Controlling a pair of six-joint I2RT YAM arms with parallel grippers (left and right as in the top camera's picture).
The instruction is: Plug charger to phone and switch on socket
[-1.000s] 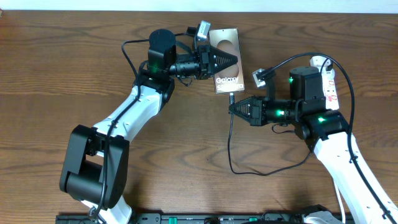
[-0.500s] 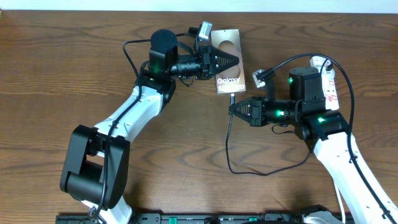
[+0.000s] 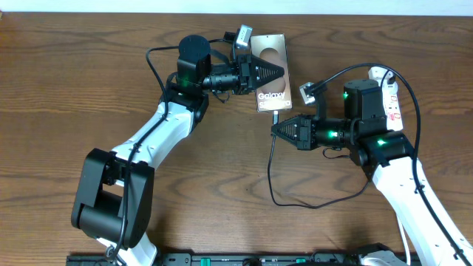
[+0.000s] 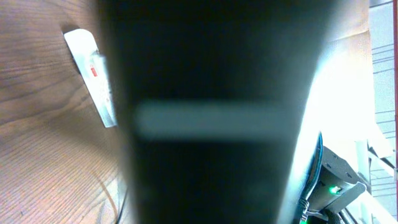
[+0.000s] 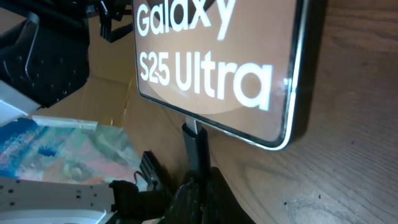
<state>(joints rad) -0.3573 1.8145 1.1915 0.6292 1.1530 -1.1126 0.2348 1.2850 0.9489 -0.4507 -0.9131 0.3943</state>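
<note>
1. Phone (image 3: 269, 72) held up, screen up, above the table (image 3: 89, 59), in the closed tips of the left gripper (image 3: 280, 72).
2. Held in the closed jaws of the right gripper (image 3: 274, 127): the charger (image 3: 272, 170), gripped just behind its plug tip (image 5: 194, 138); tip pressed into the phone's bottom edge at the port.
3. Plugging-in judged nearly done; cannot tell whether fully seated.
4. Left to do: let go, reach the socket (image 3: 394, 100) beside the right arm, flip its switch; nothing touching it now.

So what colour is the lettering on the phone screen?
White, against the bronze-brown screen of the phone; clearest in the right wrist view.
</note>
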